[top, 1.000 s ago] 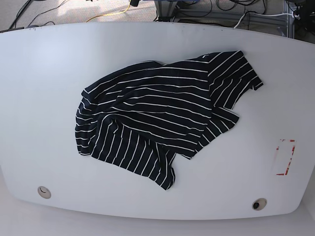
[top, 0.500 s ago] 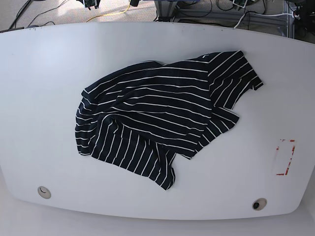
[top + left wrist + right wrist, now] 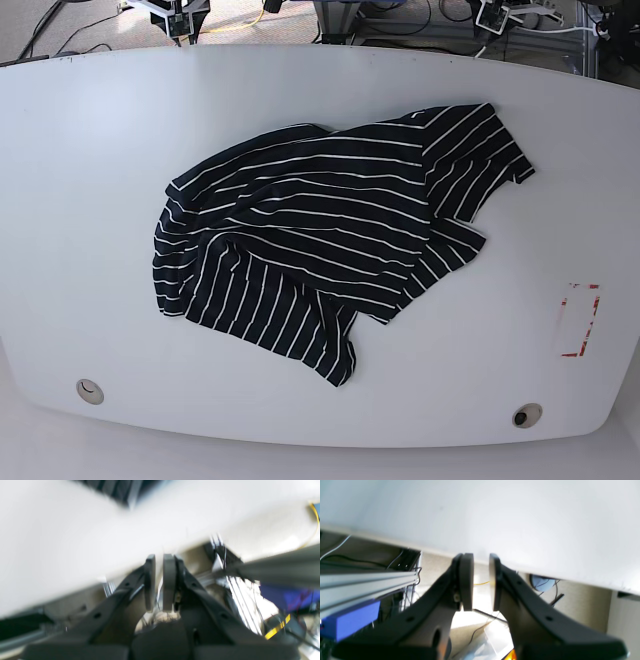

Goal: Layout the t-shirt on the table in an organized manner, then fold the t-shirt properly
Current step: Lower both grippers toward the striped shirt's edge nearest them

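T-shirt (image 3: 330, 235) lies in a rumpled heap near the middle of the desk (image 3: 90, 180), slightly toward the far side; dark navy cloth with thin white stripes; one sleeve juts toward the far right corner of the base view, a narrow tongue of fabric trails toward the near edge; folds overlap across the body, stripes running at several angles; nothing touches the cloth.

Desk surface white and smooth, corners rounded; red-outlined rectangle mark (image 3: 579, 320) at the right, well apart from the shirt; one round fitting (image 3: 90, 390) near the near-left corner, a second round fitting (image 3: 526, 414) near the near-right corner.

Left gripper (image 3: 159, 582) seen from its own wrist view, heavily blurred; jaws nearly pressed together, only a thin slit between the pads, nothing between them; it hangs beyond the far desk edge, over cables and frame parts; a corner of the striped cloth shows blurred at the top of that view.

Right gripper (image 3: 481, 581) likewise off the desk edge; jaws stand a little apart with a narrow clear gap, pinching nothing; aluminium rail (image 3: 365, 582) and blue block (image 3: 350, 622) beside it, cables below.
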